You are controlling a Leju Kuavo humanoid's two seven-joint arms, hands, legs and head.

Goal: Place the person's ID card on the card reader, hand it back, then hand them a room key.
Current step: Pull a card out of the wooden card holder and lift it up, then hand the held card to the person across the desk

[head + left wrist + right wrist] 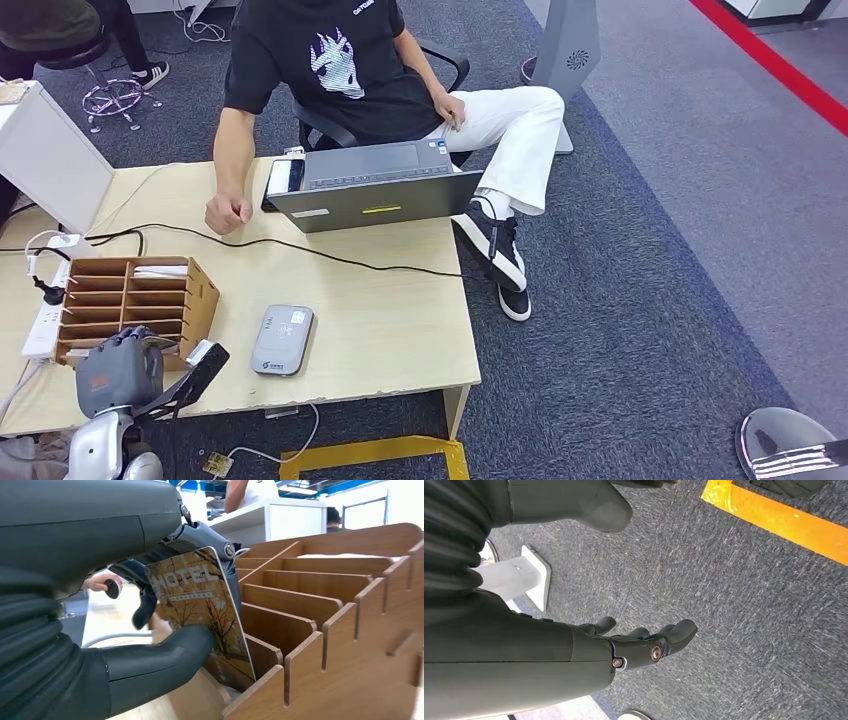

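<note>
left hand gripping room key, wooden organizer

You have one card reader, one laptop, one wooden organizer, and seemingly one hotel key card.

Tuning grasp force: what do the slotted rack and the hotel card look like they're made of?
Slotted rack: thin wood board, probably plywood or MDF, matte brown faces with darker cut edges and notched joints. Hotel card, held by the left hand: looks like rigid plastic, smooth printed face with a slight sheen; laminated card can't be ruled out.
</note>
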